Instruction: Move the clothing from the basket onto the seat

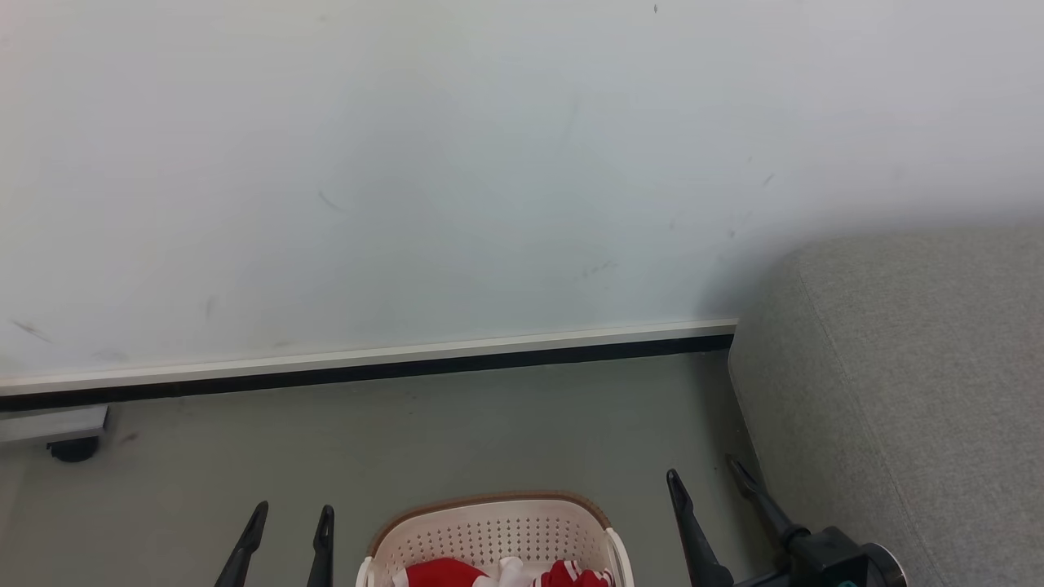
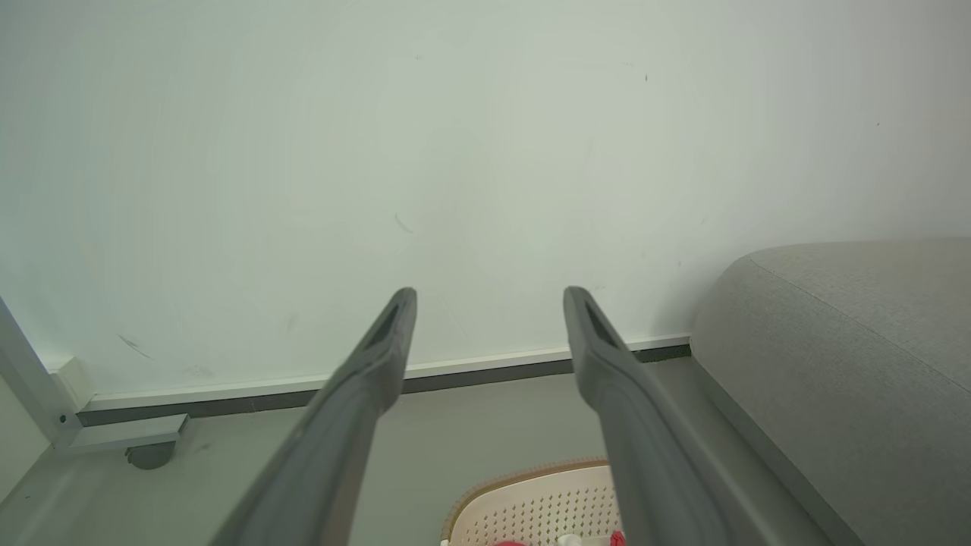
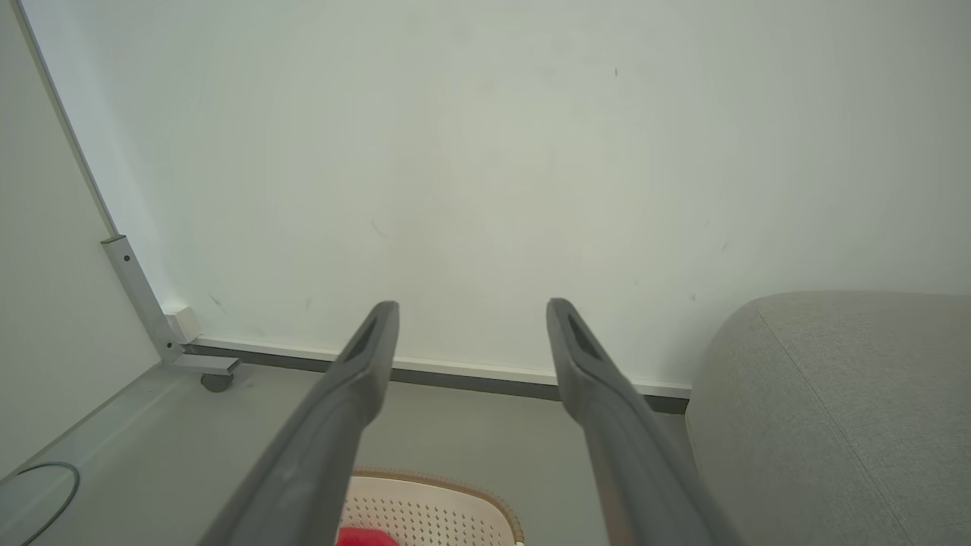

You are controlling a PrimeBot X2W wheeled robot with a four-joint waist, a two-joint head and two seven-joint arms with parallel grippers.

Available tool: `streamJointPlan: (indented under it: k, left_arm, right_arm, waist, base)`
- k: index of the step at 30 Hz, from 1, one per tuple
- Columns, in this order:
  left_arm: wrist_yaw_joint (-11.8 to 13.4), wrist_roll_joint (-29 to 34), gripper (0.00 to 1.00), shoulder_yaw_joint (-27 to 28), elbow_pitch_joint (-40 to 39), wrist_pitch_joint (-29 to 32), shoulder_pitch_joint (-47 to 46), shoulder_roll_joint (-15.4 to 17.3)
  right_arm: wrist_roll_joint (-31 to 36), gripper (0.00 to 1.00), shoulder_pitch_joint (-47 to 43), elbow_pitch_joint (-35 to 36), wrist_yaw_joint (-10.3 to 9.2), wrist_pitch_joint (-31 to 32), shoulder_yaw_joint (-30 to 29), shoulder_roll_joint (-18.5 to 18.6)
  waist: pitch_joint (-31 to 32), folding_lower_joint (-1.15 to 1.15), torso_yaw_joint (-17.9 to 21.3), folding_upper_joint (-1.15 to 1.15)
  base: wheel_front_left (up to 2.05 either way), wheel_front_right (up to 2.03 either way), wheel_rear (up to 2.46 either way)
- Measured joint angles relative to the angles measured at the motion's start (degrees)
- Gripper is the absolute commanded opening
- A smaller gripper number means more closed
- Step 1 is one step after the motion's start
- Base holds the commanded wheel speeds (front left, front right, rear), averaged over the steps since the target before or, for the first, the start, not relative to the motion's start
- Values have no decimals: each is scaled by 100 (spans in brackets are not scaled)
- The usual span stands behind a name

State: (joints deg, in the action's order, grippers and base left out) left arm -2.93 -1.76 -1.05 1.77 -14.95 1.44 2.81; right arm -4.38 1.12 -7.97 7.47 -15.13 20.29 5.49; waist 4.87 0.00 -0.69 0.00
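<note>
Sitting in the basket (image 1: 489, 530) on the floor (image 1: 489, 424), the red clothing (image 1: 444, 573) is seen between the left gripper (image 1: 294, 508) and the right gripper (image 1: 702, 467), both shown with fingers spread apart and nothing gripped; the grey seat (image 1: 897, 391) is found off to the right

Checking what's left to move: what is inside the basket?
Inside the basket lies the clothing: bright red fabric with a white part and striped trim. The picture's edge cuts off the basket's near half, so the garment count and anything beneath are hidden.
</note>
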Motion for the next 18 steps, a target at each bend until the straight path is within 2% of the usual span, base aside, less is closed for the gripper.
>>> streamJointPlan:
  k: [18]
  left_arm:
    - [-29,37,100,-24,63,0,17,0]
  right_arm:
    - [0,100,-27,10,0,0,-41,2]
  waist:
    - [-31,0,22,0]
  base:
    - [0,0,0]
